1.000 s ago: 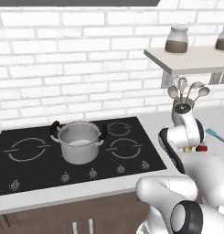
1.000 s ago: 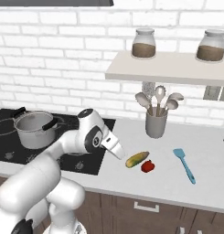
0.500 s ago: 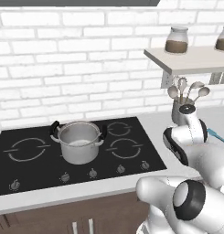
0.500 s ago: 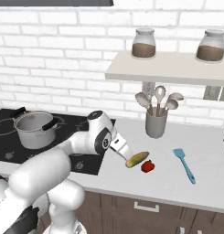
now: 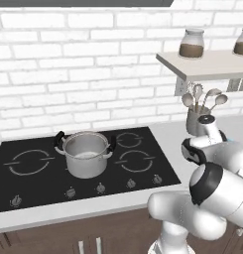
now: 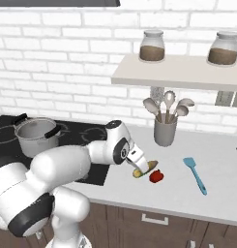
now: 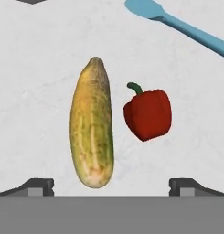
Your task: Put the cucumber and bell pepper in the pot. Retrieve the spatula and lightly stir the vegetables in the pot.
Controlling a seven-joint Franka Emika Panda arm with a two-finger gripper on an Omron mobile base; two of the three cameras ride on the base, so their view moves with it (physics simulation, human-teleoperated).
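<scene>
Three views split the scene between them. From the hand camera, the cucumber (image 7: 92, 123) lies lengthwise on the pale desk (image 7: 35, 68) with the pepper (image 7: 148, 113) just beside it, apart by a narrow gap, and the blue spatula (image 7: 177, 25) crosses the far corner. The gripper (image 7: 111, 186) hangs directly over them, its two fingertips (image 7: 38, 186) spread wide, with the cucumber's near end between them and nothing held.

The right base view shows the same three things in a row on the desk: cucumber (image 6: 143, 169) partly hidden by the gripper (image 6: 139, 164), pepper (image 6: 156, 176) next to it, spatula (image 6: 195, 174) well apart to the side. It also takes in the pot (image 6: 37, 136) far off on the hob (image 6: 86, 135), one grey cup of spoons (image 6: 166, 121) and two jars (image 6: 152, 46) on a shelf (image 6: 178, 77).

The left base view gives the clearest look at the pot (image 5: 85, 153), one pot with two black handles, standing on the hob (image 5: 38, 173) between three visible ring marks.
</scene>
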